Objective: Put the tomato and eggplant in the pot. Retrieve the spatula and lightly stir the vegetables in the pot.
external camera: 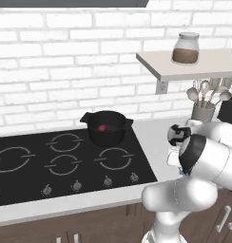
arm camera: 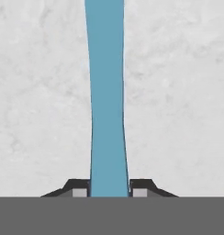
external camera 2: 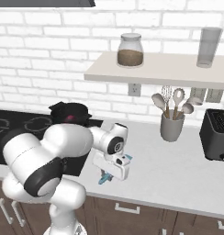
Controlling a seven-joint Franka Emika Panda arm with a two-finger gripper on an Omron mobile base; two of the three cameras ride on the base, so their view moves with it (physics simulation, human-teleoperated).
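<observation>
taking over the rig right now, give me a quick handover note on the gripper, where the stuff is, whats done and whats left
Gripper: shut on the spatula, fingers either side of its light-blue handle, low over the grey counter right of the stove.
Pot: on the back right burner, tomato inside it.
Eggplant: cannot make it out in the pot from these views; check.
Done: tomato in, spatula gripped.
Left: lift the spatula, carry it to the pot, stir lightly.
</observation>
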